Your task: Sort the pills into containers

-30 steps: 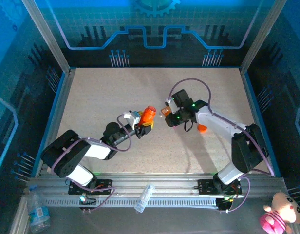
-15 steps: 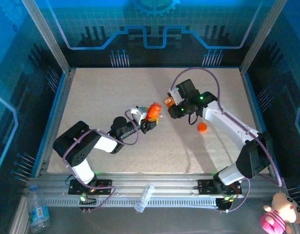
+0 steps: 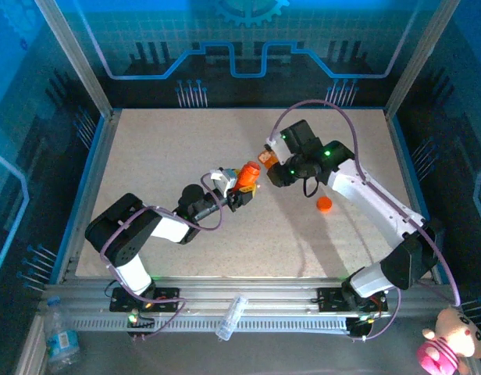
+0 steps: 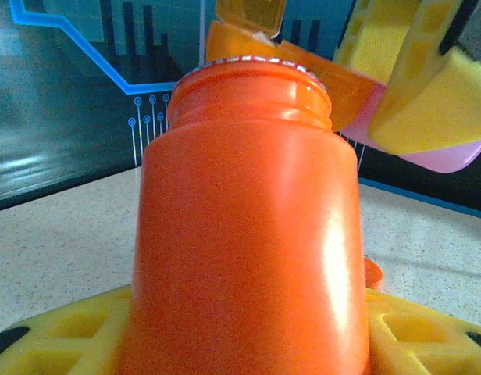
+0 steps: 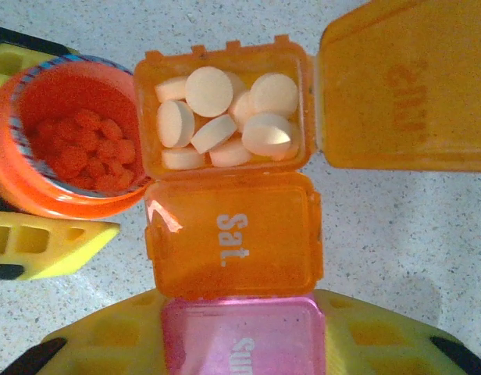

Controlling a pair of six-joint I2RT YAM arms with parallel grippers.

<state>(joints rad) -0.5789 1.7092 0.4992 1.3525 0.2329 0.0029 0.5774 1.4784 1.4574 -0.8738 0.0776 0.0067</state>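
Uncapped bottle (image 3: 247,173) gripped by left pincer (image 3: 240,189); right pincer (image 5: 242,345) grips containers (image 5: 229,226) by pink cell; open cell of white pills (image 5: 225,117) at bottle rim; cap (image 3: 325,205) on bench (image 3: 162,148).

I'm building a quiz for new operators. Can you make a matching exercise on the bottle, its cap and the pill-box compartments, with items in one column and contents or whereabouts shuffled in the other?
Items
1. orange bottle
2. open orange compartment
3. pink compartment
4. orange cap

Descriptions
A. clamped in the right gripper
B. lying loose on the table
C. holds pale round tablets
D. holds small red-orange pills

Pairs: 1-D, 2-C, 3-A, 4-B
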